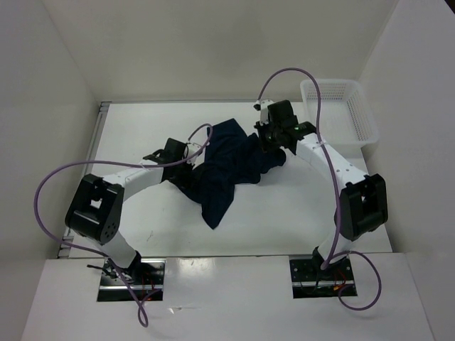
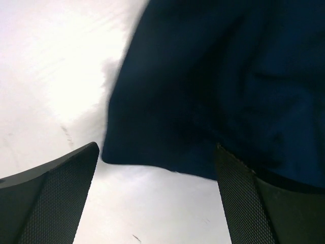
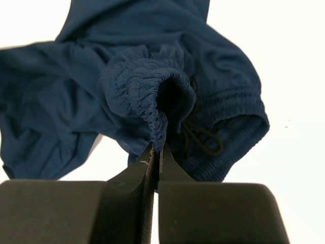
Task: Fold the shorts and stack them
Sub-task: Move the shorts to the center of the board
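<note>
Now, top view: you see shorts (image 1: 227,167) crumpled on table (image 1: 142,220) between arms, white basket (image 1: 341,106) at far right. Left wrist: your left gripper (image 2: 157,175) gapes wide, cloth edge just ahead, ungripped. Right wrist: your right gripper (image 3: 155,152) pinches waistband (image 3: 147,96) tight.

Robot lab work cell
White desk (image 1: 142,227) boxed in by plain white walls (image 1: 213,42); left arm (image 1: 135,177) and right arm (image 1: 330,163) bolted on metal plates (image 1: 153,274) at the near edge, purple cables (image 1: 286,69) looping loose, white plastic basket (image 1: 367,121) in the far right corner.
</note>
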Action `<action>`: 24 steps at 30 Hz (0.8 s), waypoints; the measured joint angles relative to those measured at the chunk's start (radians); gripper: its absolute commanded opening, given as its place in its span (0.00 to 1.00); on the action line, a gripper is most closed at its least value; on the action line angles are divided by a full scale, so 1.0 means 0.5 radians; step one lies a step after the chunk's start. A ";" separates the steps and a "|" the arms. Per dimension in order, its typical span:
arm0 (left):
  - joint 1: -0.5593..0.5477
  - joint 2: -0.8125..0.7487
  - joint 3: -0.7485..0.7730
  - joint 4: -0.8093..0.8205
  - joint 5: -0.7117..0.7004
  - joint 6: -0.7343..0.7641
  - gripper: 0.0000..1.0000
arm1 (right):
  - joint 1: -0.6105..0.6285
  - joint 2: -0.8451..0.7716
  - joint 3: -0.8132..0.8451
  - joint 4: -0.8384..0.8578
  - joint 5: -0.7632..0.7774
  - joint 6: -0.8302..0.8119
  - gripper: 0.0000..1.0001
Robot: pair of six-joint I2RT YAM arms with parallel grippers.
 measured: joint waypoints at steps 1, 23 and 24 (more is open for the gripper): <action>0.005 0.020 -0.005 0.036 -0.046 0.000 1.00 | 0.000 -0.002 -0.013 0.001 -0.009 -0.005 0.00; 0.159 0.305 0.234 -0.027 0.052 0.001 0.00 | -0.144 0.078 0.168 0.004 -0.011 0.015 0.00; 0.172 0.314 0.297 -0.049 0.011 0.002 0.00 | -0.184 0.130 0.275 0.004 -0.007 0.039 0.00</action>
